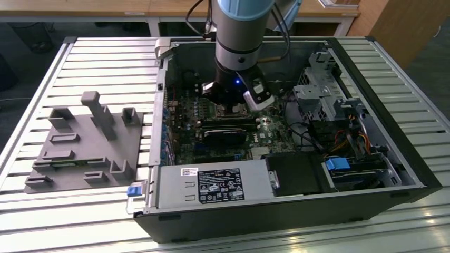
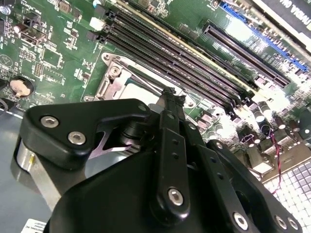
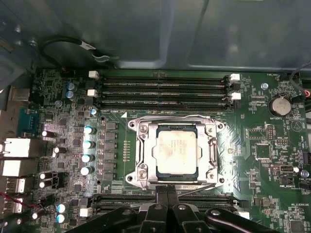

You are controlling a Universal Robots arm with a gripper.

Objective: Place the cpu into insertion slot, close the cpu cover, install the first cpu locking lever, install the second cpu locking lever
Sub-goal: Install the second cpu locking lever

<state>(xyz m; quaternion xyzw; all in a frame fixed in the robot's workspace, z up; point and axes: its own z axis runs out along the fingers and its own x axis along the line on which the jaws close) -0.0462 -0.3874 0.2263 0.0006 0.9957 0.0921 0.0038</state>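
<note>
Inside the open computer case (image 1: 393,174), the gripper (image 1: 234,105) hangs low over the green board, right above the socket. In the first wrist view the cpu (image 3: 175,151) already lies flat in the insertion slot (image 3: 141,162), and the cpu cover (image 3: 212,145) is down around it, its window showing the pale chip top. A thin wire lever (image 3: 170,118) runs along the socket's edge next to the long memory slots (image 3: 163,90). The gripper (image 3: 167,194) sits at that same edge, the one beside those memory slots, so the lever there is the nearest thing to it.

The fingers look pressed close together, tips almost touching. They pinch nothing.

The second wrist view looks past the gripper (image 2: 171,99) and shows its tip down at the socket's metal frame (image 2: 109,80). The exterior view shows the grey parts tray (image 1: 81,150) well apart from the case.
</note>
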